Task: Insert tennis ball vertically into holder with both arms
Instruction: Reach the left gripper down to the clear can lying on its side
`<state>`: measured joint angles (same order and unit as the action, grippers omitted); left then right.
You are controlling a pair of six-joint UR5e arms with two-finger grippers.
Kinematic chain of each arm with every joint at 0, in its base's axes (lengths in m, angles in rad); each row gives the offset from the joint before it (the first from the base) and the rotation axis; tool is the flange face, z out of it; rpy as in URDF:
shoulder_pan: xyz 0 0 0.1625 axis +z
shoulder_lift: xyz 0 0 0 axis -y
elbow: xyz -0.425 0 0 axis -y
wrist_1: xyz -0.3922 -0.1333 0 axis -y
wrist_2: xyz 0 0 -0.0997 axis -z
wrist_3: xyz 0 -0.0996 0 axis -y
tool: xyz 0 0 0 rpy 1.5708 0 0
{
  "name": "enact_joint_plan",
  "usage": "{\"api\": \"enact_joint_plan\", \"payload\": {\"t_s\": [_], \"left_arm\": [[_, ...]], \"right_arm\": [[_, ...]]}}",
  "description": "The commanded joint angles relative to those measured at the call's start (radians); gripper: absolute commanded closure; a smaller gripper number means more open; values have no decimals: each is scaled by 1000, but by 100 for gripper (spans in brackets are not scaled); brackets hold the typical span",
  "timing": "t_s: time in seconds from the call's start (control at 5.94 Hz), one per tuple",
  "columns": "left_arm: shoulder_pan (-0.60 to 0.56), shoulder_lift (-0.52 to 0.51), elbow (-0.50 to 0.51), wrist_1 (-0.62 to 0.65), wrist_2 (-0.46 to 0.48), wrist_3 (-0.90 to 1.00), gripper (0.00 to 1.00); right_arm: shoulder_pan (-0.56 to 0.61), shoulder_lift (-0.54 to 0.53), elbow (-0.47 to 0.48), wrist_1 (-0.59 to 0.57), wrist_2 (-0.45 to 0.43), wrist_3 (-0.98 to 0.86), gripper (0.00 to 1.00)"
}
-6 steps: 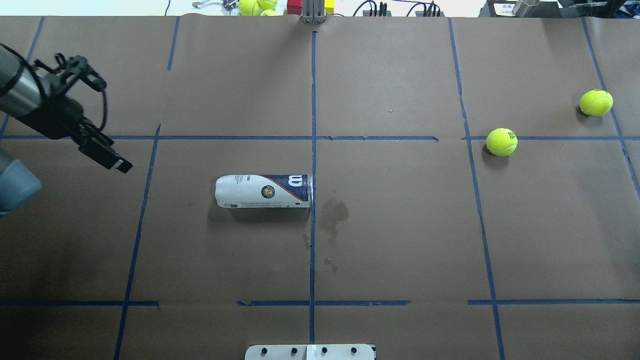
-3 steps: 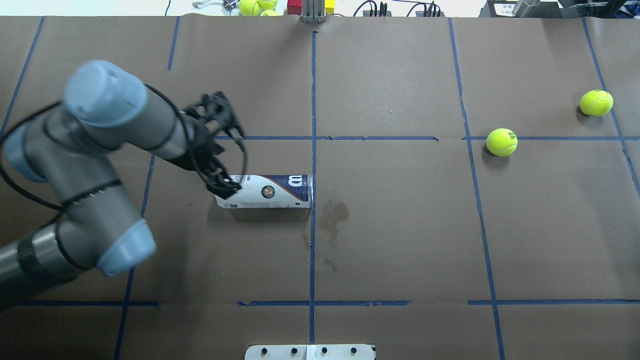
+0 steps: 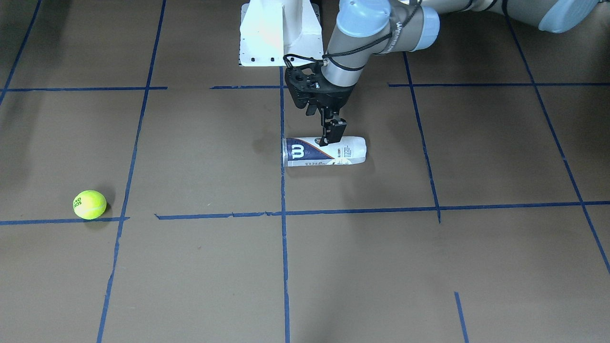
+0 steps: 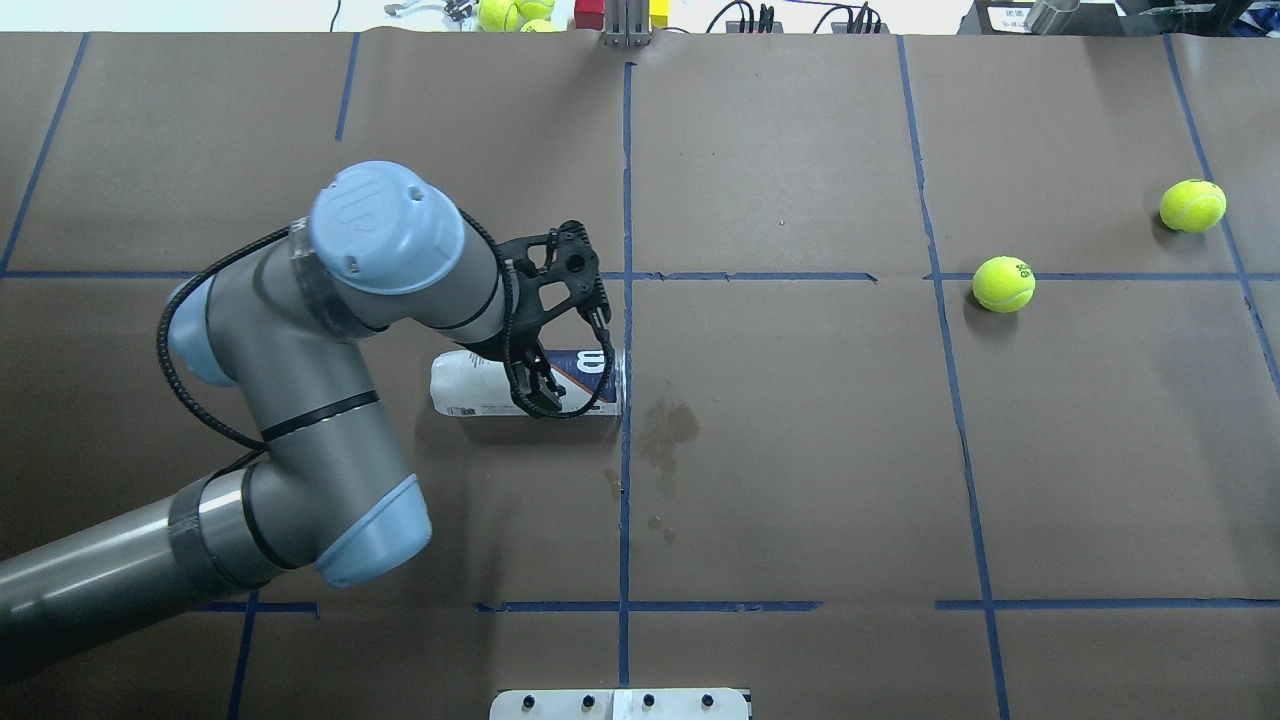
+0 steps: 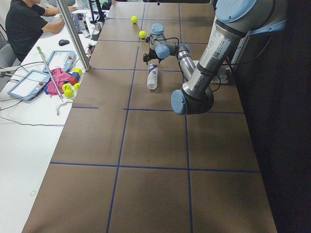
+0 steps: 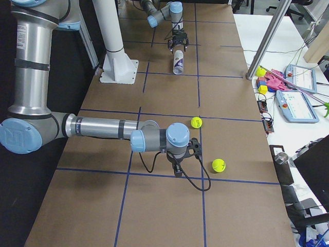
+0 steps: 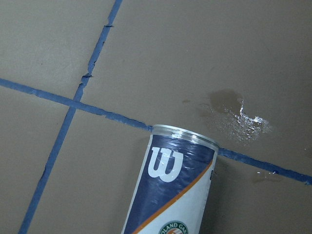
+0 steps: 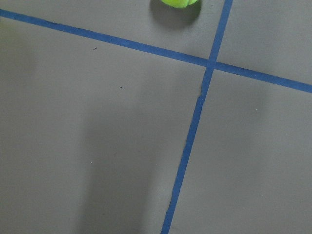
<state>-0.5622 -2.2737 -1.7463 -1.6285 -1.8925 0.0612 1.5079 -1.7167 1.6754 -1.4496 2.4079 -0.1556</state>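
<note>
Grey left arm (image 4: 300, 400) covers the holder (image 4: 465, 385) mid-length; left gripper (image 4: 540, 392) spread over it; right gripper (image 6: 177, 168) unreadable; tennis ball (image 4: 1003, 284) well apart

The overhead camera sits high behind the base (image 4: 620, 705), looking forward and down, the can (image 4: 462, 390) left of centre. The front camera faces it from across the table (image 3: 429, 267), steeply down; both share the can and the ball (image 3: 89, 204) beyond its open end. The side cameras look along the table from far beyond the can's closed end and its open end. The left wrist camera is close over the can's rim; the right one looks down on tape (image 8: 187, 141), well away from it
</note>
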Motion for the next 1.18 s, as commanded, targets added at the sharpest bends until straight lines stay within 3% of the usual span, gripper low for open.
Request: {"api": "enact_joint_plan", "payload": {"t_s": [0.0, 0.17, 0.34, 0.67, 1.01], "left_arm": [[11, -154, 110, 116, 111, 58, 0], [18, -237, 228, 159, 169, 137, 0], [19, -248, 246, 180, 193, 159, 0], [99, -227, 235, 243, 272, 147, 0], [130, -225, 209, 230, 279, 147, 0]], "right_arm": [[0, -1, -3, 0, -1, -2, 0], [0, 0, -3, 1, -1, -1, 0], [0, 0, -3, 2, -1, -1, 0], [-2, 0, -5, 2, -1, -1, 0], [0, 2, -8, 2, -3, -1, 0]]}}
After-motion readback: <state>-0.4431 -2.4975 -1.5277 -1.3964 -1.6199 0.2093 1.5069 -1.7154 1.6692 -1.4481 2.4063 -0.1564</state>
